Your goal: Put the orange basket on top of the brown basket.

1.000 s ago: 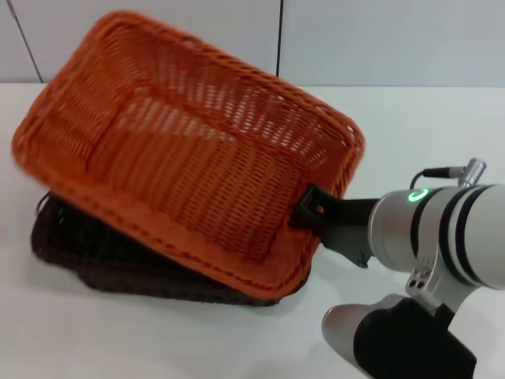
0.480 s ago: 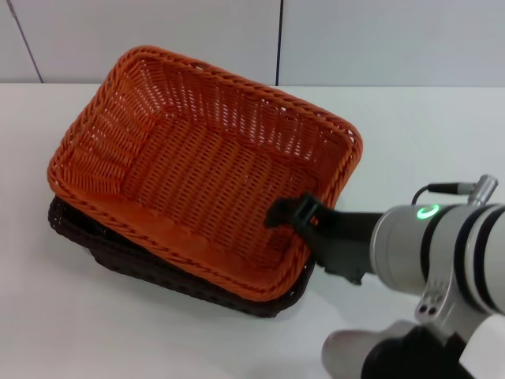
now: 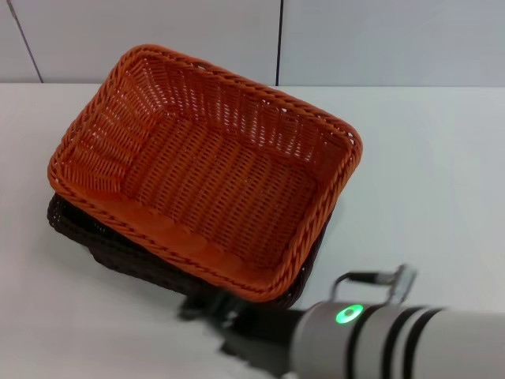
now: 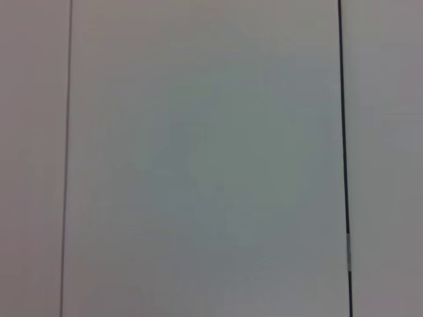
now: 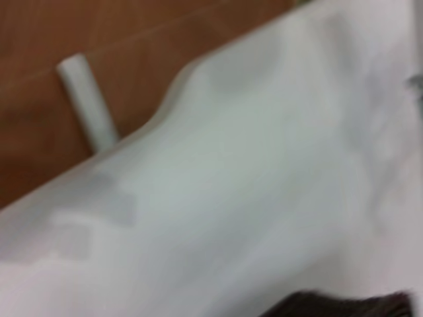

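Note:
In the head view the orange basket (image 3: 205, 170) sits upright on top of the brown basket (image 3: 102, 241), nested into it and turned at a slant on the white table. Only the brown basket's near and left rim shows under it. My right gripper (image 3: 207, 306) is blurred, low at the near edge of the view, just in front of the baskets' near corner and apart from the orange rim. My left gripper is out of view.
The white table (image 3: 426, 158) stretches to the right of the baskets, with a white panelled wall (image 3: 355, 39) behind. The right wrist view shows the white table surface (image 5: 264, 165) and brown floor (image 5: 39, 39). The left wrist view shows only white panels (image 4: 198, 158).
The orange basket, held tilted above the brown one a second ago, has come down level onto it. My right gripper has left its right rim and swung down to the near side.

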`<state>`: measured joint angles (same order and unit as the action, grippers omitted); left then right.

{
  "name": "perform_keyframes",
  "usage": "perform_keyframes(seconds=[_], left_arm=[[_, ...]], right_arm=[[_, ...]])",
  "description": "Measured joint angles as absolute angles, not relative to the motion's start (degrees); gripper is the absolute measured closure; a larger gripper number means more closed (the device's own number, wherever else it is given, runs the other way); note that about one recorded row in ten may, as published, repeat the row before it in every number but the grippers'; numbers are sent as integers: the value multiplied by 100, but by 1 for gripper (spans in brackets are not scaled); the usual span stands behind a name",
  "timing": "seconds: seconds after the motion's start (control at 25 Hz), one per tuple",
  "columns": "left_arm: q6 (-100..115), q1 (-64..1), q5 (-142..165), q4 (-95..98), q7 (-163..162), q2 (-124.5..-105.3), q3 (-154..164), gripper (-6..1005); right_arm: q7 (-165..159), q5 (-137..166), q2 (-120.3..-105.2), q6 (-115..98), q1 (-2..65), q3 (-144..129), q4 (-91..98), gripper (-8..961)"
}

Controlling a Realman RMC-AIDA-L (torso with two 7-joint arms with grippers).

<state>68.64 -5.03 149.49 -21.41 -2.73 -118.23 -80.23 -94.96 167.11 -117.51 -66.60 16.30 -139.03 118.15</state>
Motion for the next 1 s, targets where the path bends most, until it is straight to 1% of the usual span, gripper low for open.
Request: perform_keyframes(seconds=[0.12,0.24,0.32,0.48,0.56,0.6,0.64,0.72,0.84,1.0], left_arm=[[6863,-528,14953,-2117,-272,-11816,-7994,329],[6864,-555,14952,-2071,-250,-11816,-7991,329],[6868,-560,14949,-2066,-245,-11816,-7994,329],[6880,-568,14939,-2070,-259,-11817,-8019,329],[6884,-572,14930,-2078,-259,-11818,-8027,329],[6887,-573,14926,-2078,-258,-11819,-8029,329],[6892,-573,14924,-2078,-251,-11819,-8031,329],[6906,-574,14918,-2078,-228,-11820,-8033,329],[6919,-580,14913,-2076,-225,-11821,-8034,329],[6985,-598,14908,-2072,-215,-11821,-8041,329]], right_arm=[[-10116,16704,-11828,-5767,1574,-14039,11623,327],[-10978,16720,-11928,-3878,1265,-13699,11003,327],[-11691,16696,-11957,-2176,1002,-13378,10536,327],[-13246,15929,-11952,1195,342,-12727,9710,327],[-13543,14985,-11924,2643,56,-12481,9235,327],[-13583,14054,-11912,3892,-121,-12369,8719,327],[-13583,14054,-11912,3892,-121,-12369,8719,327],[-13741,13238,-11910,4953,-238,-12301,8103,327],[-14621,12484,-11892,5797,-308,-12210,7134,327],[-16449,12342,-11901,6306,-140,-12089,5407,327]])
